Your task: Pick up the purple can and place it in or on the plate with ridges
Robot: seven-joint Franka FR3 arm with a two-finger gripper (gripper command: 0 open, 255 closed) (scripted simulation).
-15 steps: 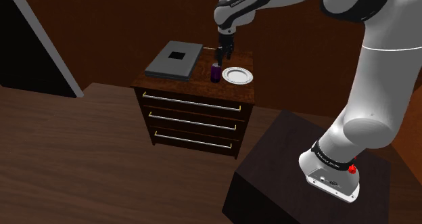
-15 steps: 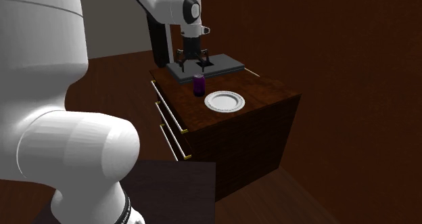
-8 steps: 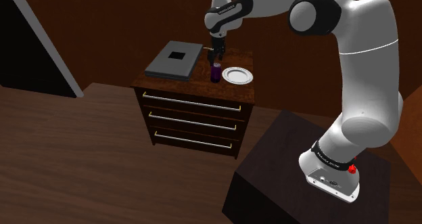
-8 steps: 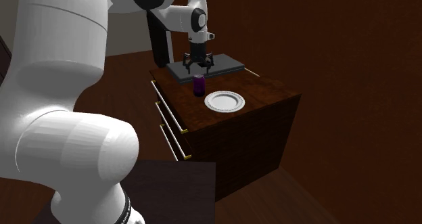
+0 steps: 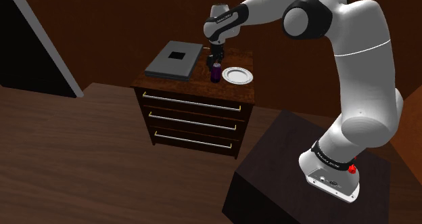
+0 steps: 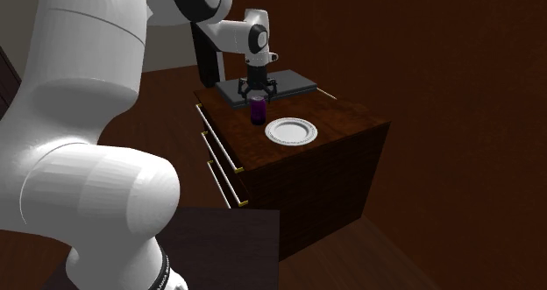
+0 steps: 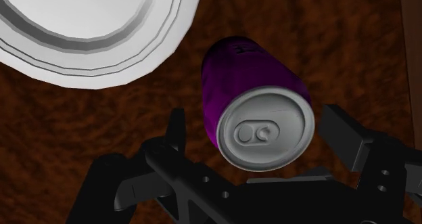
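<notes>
A purple can [image 5: 216,73] with a grey lid stands upright on the dark wooden dresser [image 5: 196,102]. Beside it, toward the shoulder view's right, lies a white plate with ridges [image 5: 237,75]. My black gripper [image 5: 216,59] hangs straight above the can, open. In the wrist view the can [image 7: 251,87] sits between the spread fingers [image 7: 177,129], which stand clear of its sides, and the plate [image 7: 95,26] lies just beyond it. From the second exterior view the gripper [image 6: 257,92] sits right over the can's [image 6: 257,111] top, with the plate [image 6: 291,130] nearer the camera.
A flat grey box [image 5: 174,59] with a dark square on top covers the dresser's other half, close behind the can. Three drawers with long handles [image 5: 191,104] face the wooden floor. My dark stand [image 5: 270,182] is at the shoulder view's lower right.
The gripper has come down closer to the can's top and shifted slightly to the shoulder view's left, still open. The arm's upper links have swung back. Can and plate have not moved.
</notes>
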